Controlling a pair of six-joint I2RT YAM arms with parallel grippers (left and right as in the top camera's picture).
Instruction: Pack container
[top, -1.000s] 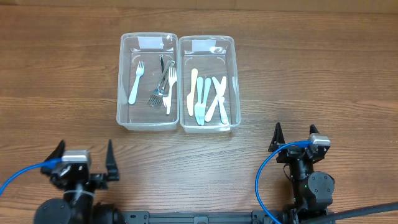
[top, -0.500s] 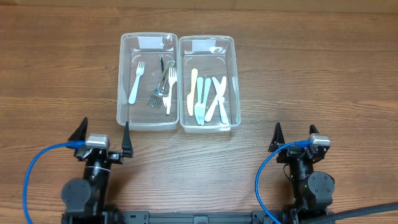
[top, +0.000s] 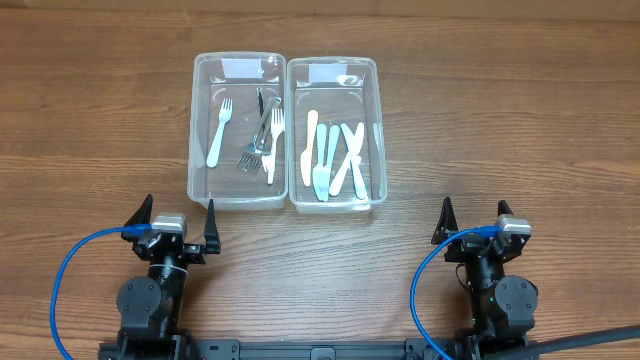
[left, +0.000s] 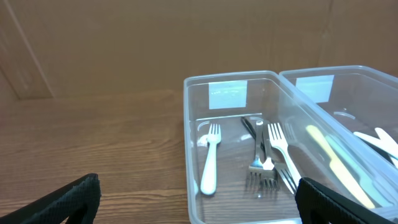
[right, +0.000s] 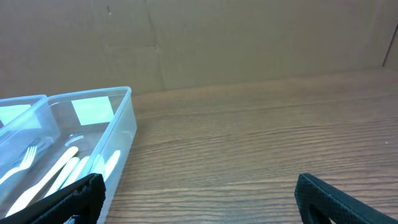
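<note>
Separately, forks (top: 219, 131) and knives (top: 321, 160) in adjoining tubs (top: 240, 202)

blocked: left bin (top: 228, 182), right bin (top: 368, 108) side by side | open: table (top: 500, 120) around

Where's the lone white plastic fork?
Overhead view: the lone white plastic fork lies in the left clear plastic container, near its left wall, left of the fork pile.

Wooden table (top: 520, 110), brown cardboard backdrop (left: 155, 43)
</note>
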